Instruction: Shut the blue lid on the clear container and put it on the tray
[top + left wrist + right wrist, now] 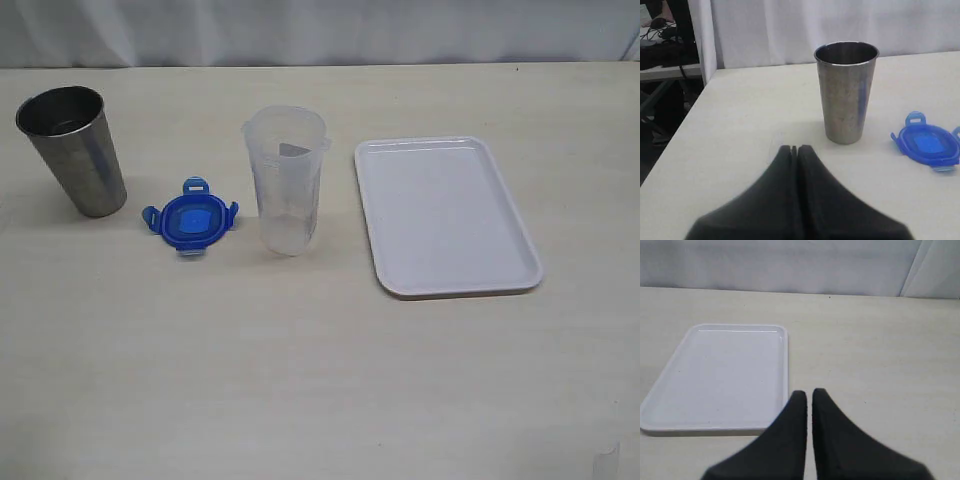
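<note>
Left hand point(797, 148) and right hand point(809, 392): matte black, smooth, wedge-shaped.

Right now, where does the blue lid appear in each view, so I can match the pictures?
Exterior view: the blue lid lies between the steel cup and the clear container.
Left wrist view: blue lid beside the steel cup.
Right wrist view: not in it.
Shared landmark: the steel cup.

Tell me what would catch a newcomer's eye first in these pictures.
The small round translucent blue plastic lid stands out most, lying flat on the pale table between the grey metal cup and the tall clear plastic container, apart from both. Next comes the flat white rectangular tray, to the right of the container in the exterior view.
</note>
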`<state>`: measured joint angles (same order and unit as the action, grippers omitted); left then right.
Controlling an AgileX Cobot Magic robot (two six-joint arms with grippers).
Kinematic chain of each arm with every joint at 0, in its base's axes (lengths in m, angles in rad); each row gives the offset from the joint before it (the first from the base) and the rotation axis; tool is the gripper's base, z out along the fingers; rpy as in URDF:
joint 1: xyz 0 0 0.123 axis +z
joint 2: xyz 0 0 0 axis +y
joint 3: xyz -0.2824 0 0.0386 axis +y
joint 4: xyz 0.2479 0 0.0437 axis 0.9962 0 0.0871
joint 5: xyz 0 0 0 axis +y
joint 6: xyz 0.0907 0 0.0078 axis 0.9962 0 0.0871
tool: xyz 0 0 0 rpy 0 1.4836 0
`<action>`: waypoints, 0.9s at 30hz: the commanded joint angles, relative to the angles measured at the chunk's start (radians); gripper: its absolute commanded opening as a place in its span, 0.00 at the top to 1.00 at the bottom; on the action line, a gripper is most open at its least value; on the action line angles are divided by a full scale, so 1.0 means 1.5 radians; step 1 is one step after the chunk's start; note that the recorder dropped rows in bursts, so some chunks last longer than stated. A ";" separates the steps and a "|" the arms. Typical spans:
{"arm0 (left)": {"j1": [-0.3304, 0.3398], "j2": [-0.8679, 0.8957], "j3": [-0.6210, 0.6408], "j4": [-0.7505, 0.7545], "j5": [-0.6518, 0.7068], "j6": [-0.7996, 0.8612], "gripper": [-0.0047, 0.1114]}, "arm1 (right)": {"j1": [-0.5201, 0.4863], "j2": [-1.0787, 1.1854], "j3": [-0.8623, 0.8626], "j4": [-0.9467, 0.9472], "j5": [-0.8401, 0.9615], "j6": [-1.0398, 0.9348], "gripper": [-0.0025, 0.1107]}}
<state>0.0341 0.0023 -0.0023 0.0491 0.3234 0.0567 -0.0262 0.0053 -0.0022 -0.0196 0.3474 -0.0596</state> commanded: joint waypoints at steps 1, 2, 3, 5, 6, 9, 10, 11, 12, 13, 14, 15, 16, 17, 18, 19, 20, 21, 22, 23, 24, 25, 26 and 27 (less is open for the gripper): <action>0.001 -0.002 0.002 -0.033 -0.102 -0.001 0.96 | -0.004 -0.004 0.001 0.003 -0.004 -0.001 0.94; 0.001 -0.002 0.002 -0.048 -0.138 -0.002 0.96 | -0.004 -0.004 0.001 0.003 -0.004 -0.001 0.94; 0.001 -0.002 0.002 -0.065 -0.173 -0.004 0.96 | -0.004 -0.004 0.001 0.003 -0.004 -0.001 0.94; 0.001 -0.002 0.002 -0.078 -0.229 -0.004 0.96 | -0.004 -0.004 0.001 0.003 -0.004 -0.001 0.94; 0.001 -0.002 0.002 -0.078 -0.259 -0.004 0.96 | -0.004 -0.004 0.001 0.003 -0.004 -0.001 0.94; 0.001 -0.002 0.002 -0.078 -0.343 -0.004 0.96 | -0.004 -0.004 0.001 0.003 -0.004 -0.001 0.94; 0.001 -0.002 0.002 -0.078 -0.380 -0.005 0.96 | -0.004 -0.004 0.001 0.003 -0.004 -0.001 0.94; 0.001 -0.002 0.002 -0.078 -0.409 -0.014 0.96 | -0.004 -0.004 0.001 0.003 -0.004 -0.001 0.94; 0.001 -0.002 0.002 -0.078 -0.442 -0.038 0.96 | -0.004 -0.004 0.001 0.003 -0.004 -0.001 0.94; 0.001 -0.002 0.002 -0.077 -0.486 -0.115 0.96 | -0.004 -0.004 0.001 0.003 -0.004 -0.001 0.94; 0.001 -0.002 0.002 -0.076 -0.501 -0.158 0.96 | -0.004 -0.004 0.001 0.003 -0.004 -0.001 0.94; 0.001 -0.002 0.002 -0.061 -0.511 -0.207 0.96 | -0.004 -0.004 0.001 0.003 -0.004 -0.001 0.94; 0.001 -0.002 0.002 -0.056 -0.511 -0.213 0.96 | -0.004 -0.004 0.001 0.003 -0.004 -0.001 0.94; 0.001 -0.001 0.002 -0.056 -0.511 -0.213 0.95 | -0.004 -0.004 0.001 0.003 -0.004 -0.001 0.94; 0.001 0.010 0.002 -0.056 -0.511 -0.213 0.92 | -0.004 -0.004 0.001 0.003 -0.004 -0.001 0.94; 0.001 0.035 0.001 -0.056 -0.514 -0.216 0.82 | -0.004 -0.004 0.001 0.003 -0.004 -0.001 0.94; 0.001 0.054 -0.002 -0.056 -0.516 -0.216 0.73 | -0.004 -0.004 0.001 0.003 -0.004 -0.001 0.94; 0.001 0.089 -0.006 -0.056 -0.524 -0.216 0.53 | -0.004 -0.004 0.001 0.003 -0.004 -0.001 0.94; 0.001 0.123 -0.009 -0.050 -0.538 -0.216 0.32 | -0.004 -0.004 0.001 0.003 -0.004 -0.001 0.94; 0.001 0.167 -0.009 -0.008 -0.577 -0.216 0.11 | -0.004 -0.004 0.001 0.003 -0.004 -0.001 0.94; 0.001 0.194 -0.009 0.016 -0.595 -0.216 0.06 | -0.004 -0.004 0.001 0.003 -0.004 -0.001 0.94; 0.001 0.246 -0.009 0.039 -0.627 -0.225 0.06 | -0.004 -0.004 0.001 0.003 -0.004 -0.001 0.94; 0.001 0.277 -0.009 0.046 -0.640 -0.232 0.06 | -0.004 -0.004 0.001 0.003 -0.004 -0.001 0.94; 0.001 0.341 -0.009 0.049 -0.666 -0.233 0.06 | -0.004 -0.004 0.001 0.003 -0.004 -0.001 0.94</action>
<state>0.0341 0.4105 -0.0063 0.0954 -0.6147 -0.2763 -0.0262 0.0053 -0.0022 -0.0196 0.3474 -0.0596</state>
